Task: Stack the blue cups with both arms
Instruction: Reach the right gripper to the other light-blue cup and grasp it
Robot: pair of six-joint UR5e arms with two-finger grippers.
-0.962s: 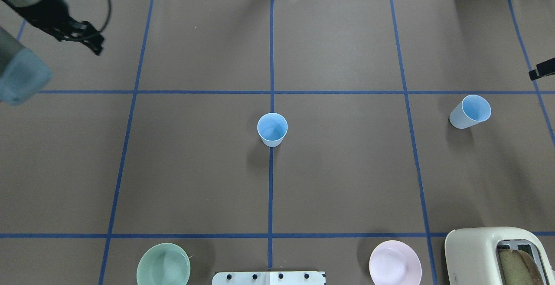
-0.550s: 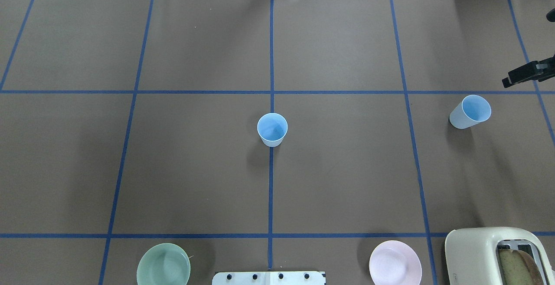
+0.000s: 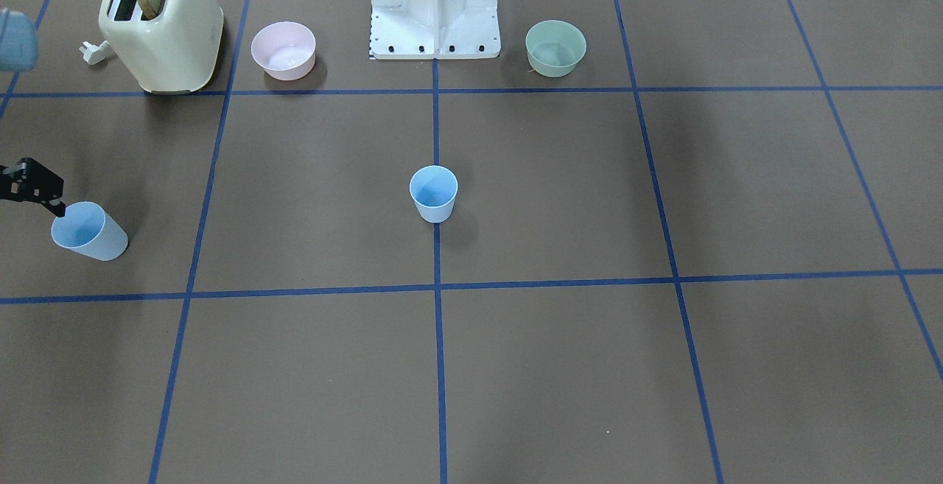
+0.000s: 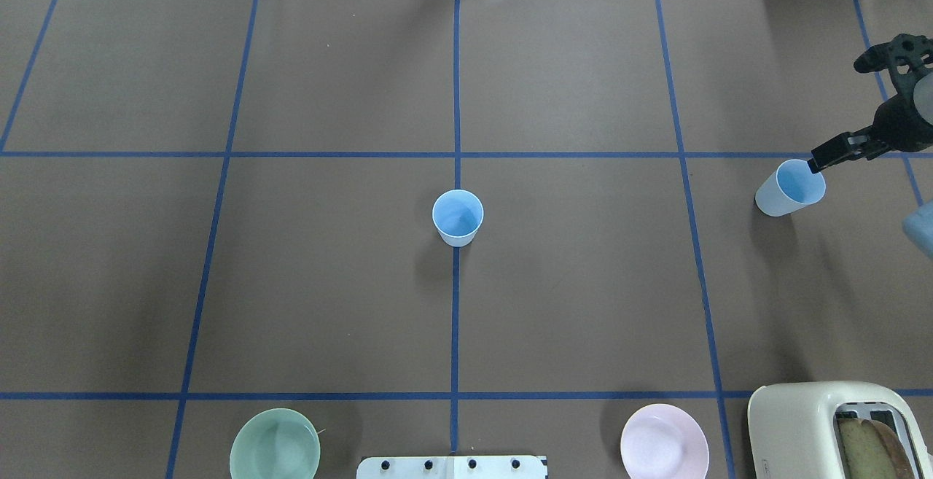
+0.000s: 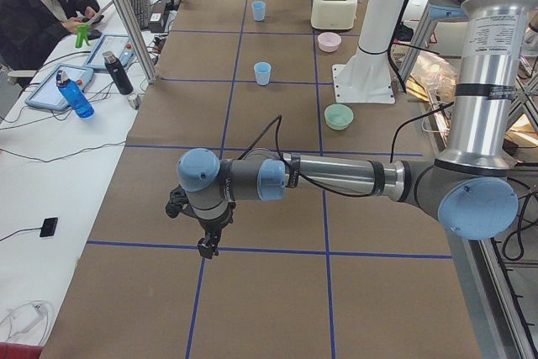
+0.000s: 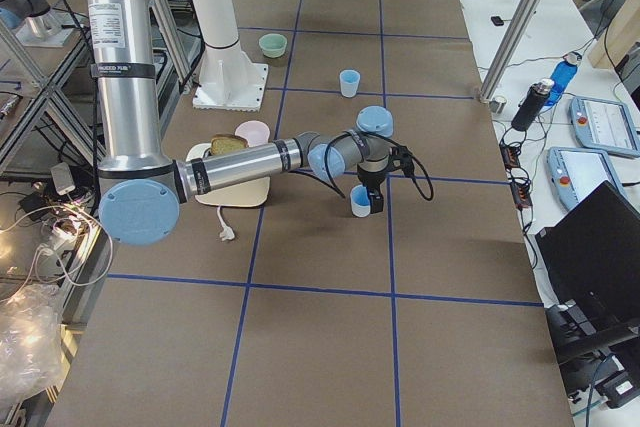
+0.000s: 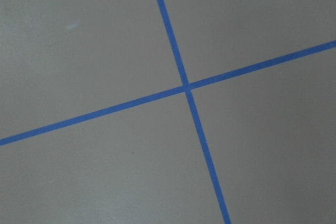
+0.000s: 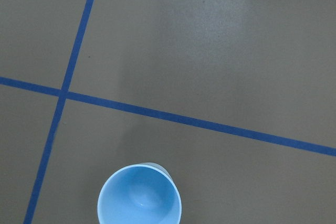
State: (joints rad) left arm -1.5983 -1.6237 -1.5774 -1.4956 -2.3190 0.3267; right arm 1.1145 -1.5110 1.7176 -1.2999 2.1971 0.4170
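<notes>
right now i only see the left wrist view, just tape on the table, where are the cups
observer: one cup stands upright in the middle of the table.
operator: and the second
observer: the other cup stands upright far to the robot's right, with the right gripper open beside its rim.
operator: so where is my arm
observer: the left gripper hangs over tape at the table's left end, far from both cups; whether it is open or shut, I cannot tell.
</notes>
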